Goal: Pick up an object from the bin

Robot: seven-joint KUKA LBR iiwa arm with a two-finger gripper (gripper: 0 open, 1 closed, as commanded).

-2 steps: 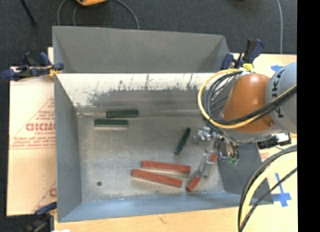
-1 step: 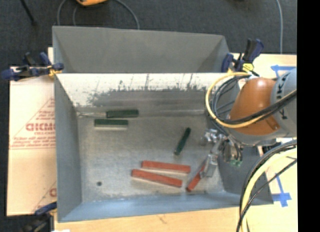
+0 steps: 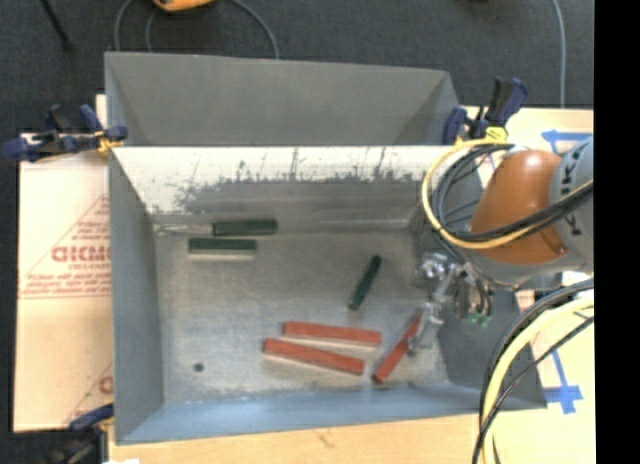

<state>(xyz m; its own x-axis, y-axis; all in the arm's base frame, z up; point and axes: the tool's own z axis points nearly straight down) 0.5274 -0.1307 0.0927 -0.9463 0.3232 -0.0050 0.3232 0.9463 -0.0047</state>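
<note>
Hovering at bin [image 3: 135, 282] right wall, gripper [image 3: 432, 320] over red stick [image 3: 390, 362], grip state unclear, bare floor far left.

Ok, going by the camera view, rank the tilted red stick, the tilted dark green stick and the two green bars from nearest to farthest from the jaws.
1. Tilted red stick, front right, nearest by far.
2. Tilted dark green stick, around the middle, further left.
3. Two green bars, back left, farthest; the two lie too close together to rank apart.
</note>
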